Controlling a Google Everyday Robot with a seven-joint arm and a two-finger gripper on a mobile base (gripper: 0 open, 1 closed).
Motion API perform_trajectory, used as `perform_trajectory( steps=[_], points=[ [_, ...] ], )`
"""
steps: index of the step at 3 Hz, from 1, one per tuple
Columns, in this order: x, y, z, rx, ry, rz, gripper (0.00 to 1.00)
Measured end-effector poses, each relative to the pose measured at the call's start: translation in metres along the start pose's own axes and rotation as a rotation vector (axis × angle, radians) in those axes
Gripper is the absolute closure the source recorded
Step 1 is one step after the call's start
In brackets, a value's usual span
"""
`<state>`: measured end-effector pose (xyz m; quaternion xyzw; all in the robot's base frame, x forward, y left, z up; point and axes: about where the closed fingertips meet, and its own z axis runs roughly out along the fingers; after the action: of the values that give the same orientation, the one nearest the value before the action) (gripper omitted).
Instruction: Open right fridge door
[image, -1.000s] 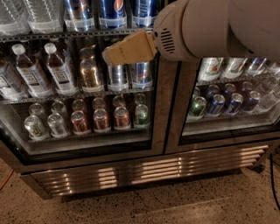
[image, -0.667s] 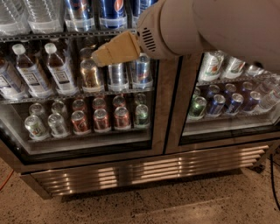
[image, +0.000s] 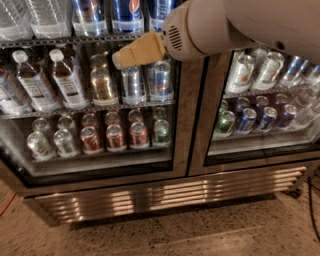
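The right fridge door (image: 260, 150) is the glass pane in a brushed steel frame at the right, standing shut, with tilted silver, green and blue cans behind it. My gripper (image: 125, 56) is a tan piece on the end of a thick white arm (image: 210, 25) reaching in from the upper right. It hangs in front of the left door's (image: 100, 165) glass at the upper can shelf, left of the centre post (image: 192, 115) and clear of the right door. The arm covers the right door's upper part.
The left door shows white-capped bottles, silver cans and red-orange cans. Below both doors runs a slatted steel grille (image: 150, 195). A speckled floor (image: 200, 235) lies in front, with a dark cable (image: 312, 200) at the far right.
The arm and gripper have shifted a little to the left and slightly downward in front of the left door. Both doors look unchanged.
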<state>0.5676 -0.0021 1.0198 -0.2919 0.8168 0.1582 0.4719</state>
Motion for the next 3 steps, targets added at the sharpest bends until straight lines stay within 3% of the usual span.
perform_trajectory(
  steps=[1,2,3],
  points=[
    [0.001,0.002,-0.001,0.0,0.0,0.0,0.0],
    [-0.002,0.007,-0.01,0.045,-0.006,-0.005,0.0],
    [0.008,0.009,-0.047,0.165,-0.023,0.022,0.0]
  ],
)
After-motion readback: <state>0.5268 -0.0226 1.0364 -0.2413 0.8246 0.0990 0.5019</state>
